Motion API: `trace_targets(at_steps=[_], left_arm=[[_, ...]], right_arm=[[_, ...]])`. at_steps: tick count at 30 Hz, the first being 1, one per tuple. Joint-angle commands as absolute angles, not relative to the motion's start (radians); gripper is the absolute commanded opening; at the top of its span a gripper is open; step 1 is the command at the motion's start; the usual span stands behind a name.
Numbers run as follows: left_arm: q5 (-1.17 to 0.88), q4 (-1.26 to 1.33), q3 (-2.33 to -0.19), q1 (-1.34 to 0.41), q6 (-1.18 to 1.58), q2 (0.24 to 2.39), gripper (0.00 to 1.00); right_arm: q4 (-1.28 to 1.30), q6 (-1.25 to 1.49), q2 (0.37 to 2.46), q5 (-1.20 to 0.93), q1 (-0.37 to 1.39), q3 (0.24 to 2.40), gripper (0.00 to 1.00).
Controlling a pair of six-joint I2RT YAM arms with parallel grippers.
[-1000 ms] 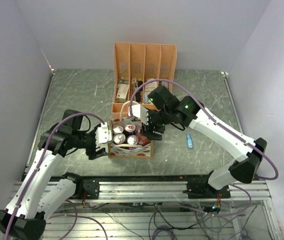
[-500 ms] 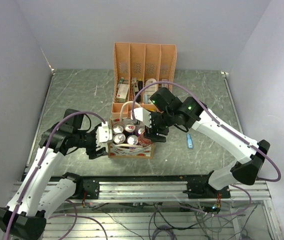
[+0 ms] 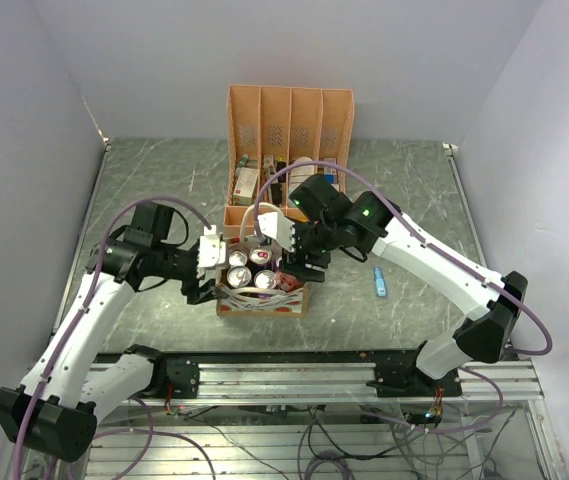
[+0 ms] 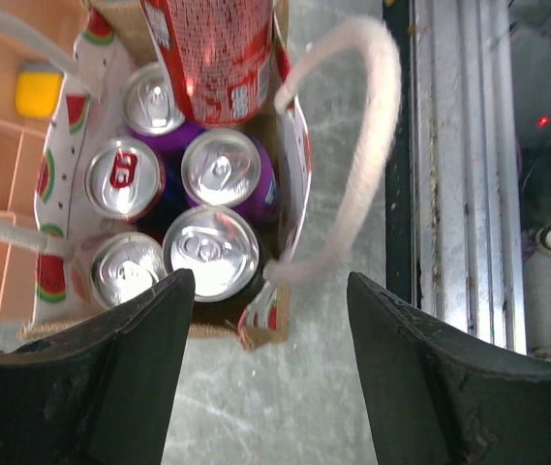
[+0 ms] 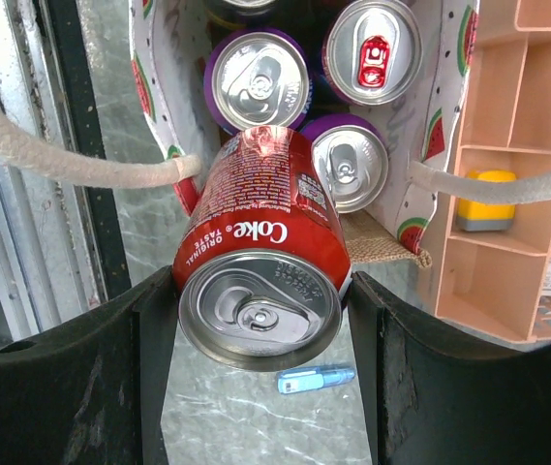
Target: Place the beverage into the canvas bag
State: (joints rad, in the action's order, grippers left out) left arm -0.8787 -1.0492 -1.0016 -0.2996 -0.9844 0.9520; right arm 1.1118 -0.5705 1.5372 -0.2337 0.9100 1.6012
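Right gripper (image 5: 256,291): fingers pinch a red cola can (image 5: 256,228) by its sides. The can is tilted, top toward the wrist camera, its lower end dipping into the mouth of the canvas bag (image 4: 296,160) at the right end. Five cans (image 4: 219,167) stand upright inside the bag. Left gripper (image 4: 267,281): fingers spread, holding nothing, at the bag's left end; contact cannot be told. The peach organiser (image 3: 289,110) stands just behind the bag.
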Motion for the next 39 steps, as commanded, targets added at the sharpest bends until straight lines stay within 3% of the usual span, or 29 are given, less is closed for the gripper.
trace_targets(at_steps=[1, 5, 9, 13, 19, 26, 39], left_arm=[[-1.092, -0.871, -1.009, -0.291, -0.853, 0.983, 0.74], [-1.119, -0.593, -0.975, -0.291, -0.608, 0.966, 0.73], [-1.066, -0.486, -0.997, -0.289, -0.489, 0.934, 0.72], [-1.114, -0.561, -1.065, -0.286, -0.518, 0.932, 0.72], [-1.19, -0.906, -1.238, -0.282, -0.779, 0.982, 0.76], [-0.928, -0.325, -0.985, -0.289, -0.301, 0.964, 0.62], [-0.885, -0.238, -0.866, -0.449, -0.36, 1.075, 0.5]], right_arm=[[1.036, -0.538, 1.484, -0.211, 0.912, 1.621, 0.04], [1.04, -0.543, 1.475, -0.228, 0.911, 1.603, 0.04], [1.047, -0.548, 1.473, -0.242, 0.912, 1.608, 0.04], [1.047, -0.551, 1.471, -0.246, 0.911, 1.607, 0.04], [1.044, -0.556, 1.47, -0.264, 0.911, 1.6, 0.04], [1.04, -0.576, 1.449, -0.303, 0.913, 1.6, 0.04], [1.063, -0.581, 1.476, -0.312, 0.908, 1.617, 0.05]])
